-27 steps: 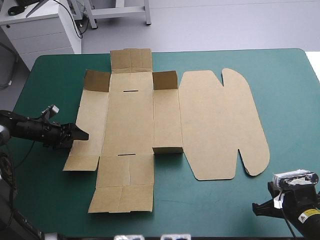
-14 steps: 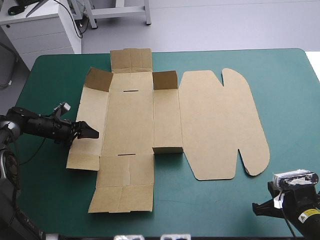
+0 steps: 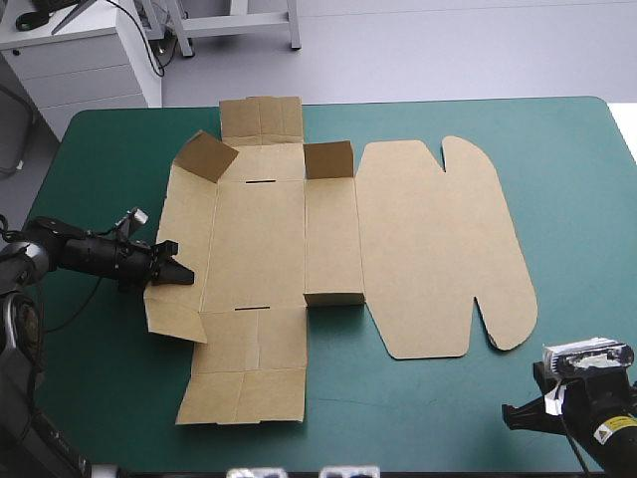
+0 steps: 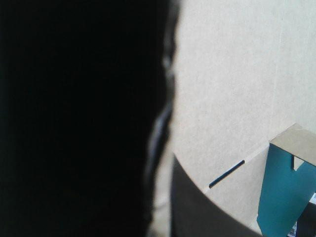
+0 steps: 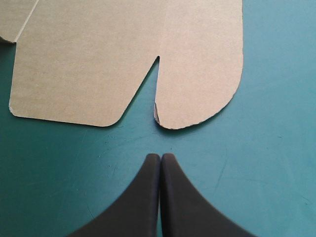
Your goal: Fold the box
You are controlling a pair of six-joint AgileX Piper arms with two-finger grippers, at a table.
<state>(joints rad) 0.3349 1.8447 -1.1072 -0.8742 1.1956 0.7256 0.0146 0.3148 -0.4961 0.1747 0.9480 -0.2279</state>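
The box (image 3: 259, 239) lies spread open in the middle of the teal-green worktop (image 3: 577, 179), with its wide lid (image 3: 438, 249) flat toward the right edge. At the near right corner is the right gripper (image 5: 160, 157). Its black fingers are pressed together into one point, just short of the lid's rounded tab (image 5: 197, 89) and not touching it. Near the left edge, the left gripper (image 3: 171, 271) is at the box's left wall panel (image 3: 189, 224), which looks raised a little from the cover. This gripper is nearly closed. At the far side the end flap (image 3: 261, 119) lies flat.
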